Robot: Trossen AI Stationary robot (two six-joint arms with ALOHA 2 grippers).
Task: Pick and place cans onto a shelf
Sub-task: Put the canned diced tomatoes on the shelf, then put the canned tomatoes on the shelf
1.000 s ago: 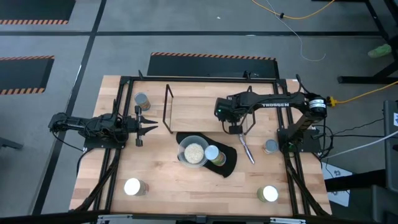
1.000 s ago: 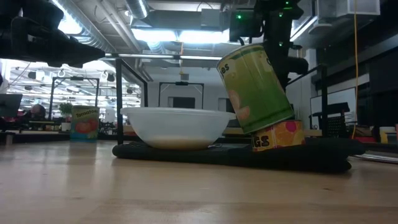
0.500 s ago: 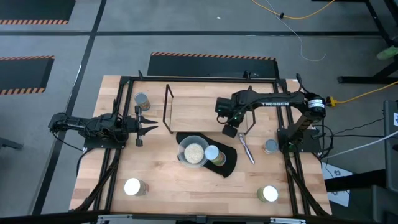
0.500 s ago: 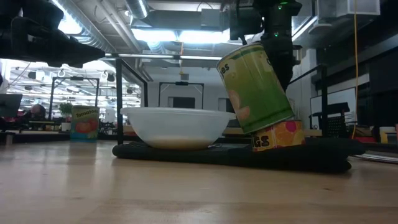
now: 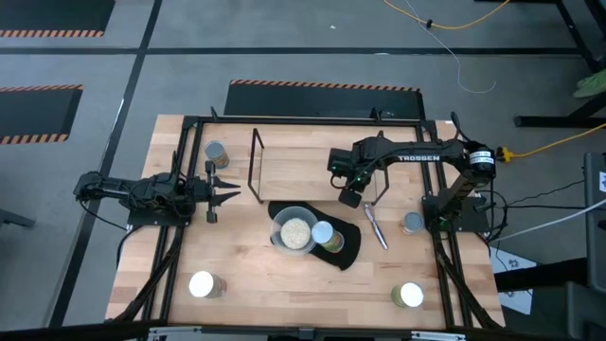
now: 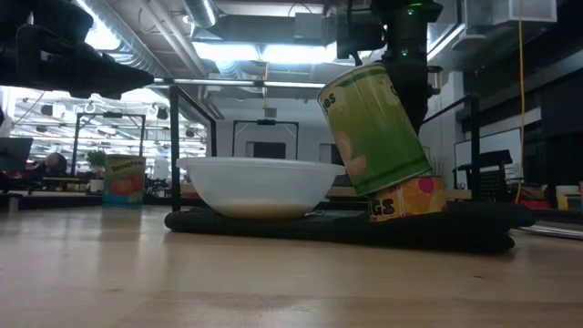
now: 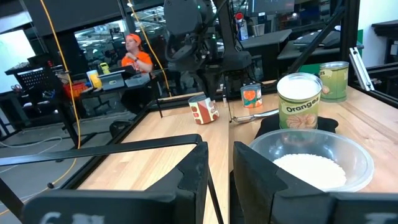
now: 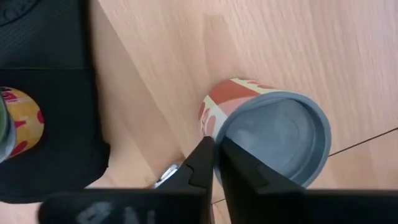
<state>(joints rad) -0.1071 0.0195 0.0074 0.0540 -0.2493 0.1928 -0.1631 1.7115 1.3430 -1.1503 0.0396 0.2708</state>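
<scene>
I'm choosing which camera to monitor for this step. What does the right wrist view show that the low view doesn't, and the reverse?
Only the right wrist view shows the red-and-cream can tilted in the right gripper, whose fingers are nearly together on its rim. Only the low view shows the white bowl, the green can leaning tilted on another can, and a distant can on the left. Both show the black mat and the orange-labelled can on it.
</scene>
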